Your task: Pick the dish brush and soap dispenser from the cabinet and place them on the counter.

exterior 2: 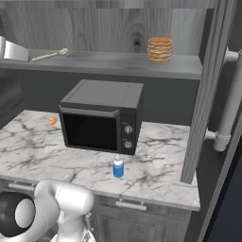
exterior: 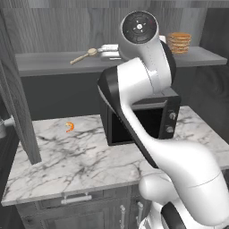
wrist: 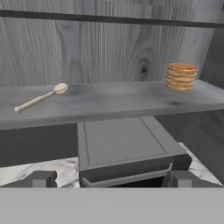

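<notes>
The small blue soap dispenser with its white pump top stands upright on the white, grey-veined marble tabletop, just in front of the black microwave oven and near the front edge, so I judge that half of the task done. The thin tan wooden dish brush with a small round pale head lies flat on the grey inner shelf of the dark grey wood-grain wall cabinet, whose panelled door stands swung out; the brush sits toward one end of the shelf, its head pointing inward and its handle angled toward the shelf's front lip, well apart from the stack of tan round discs at the other end. In the hand view the gripper faces the shelf from above the microwave, its two dark finger tips set wide apart with nothing between them, which looks like a posture readied for reaching the brush. Lying low and slender, the brush will probably need the fingers closed across its handle rather than its head, and the slanted lie means the hand may have to roll to match it. A small orange curled item rests on the tabletop beside the microwave, away from anything the task concerns.
</notes>
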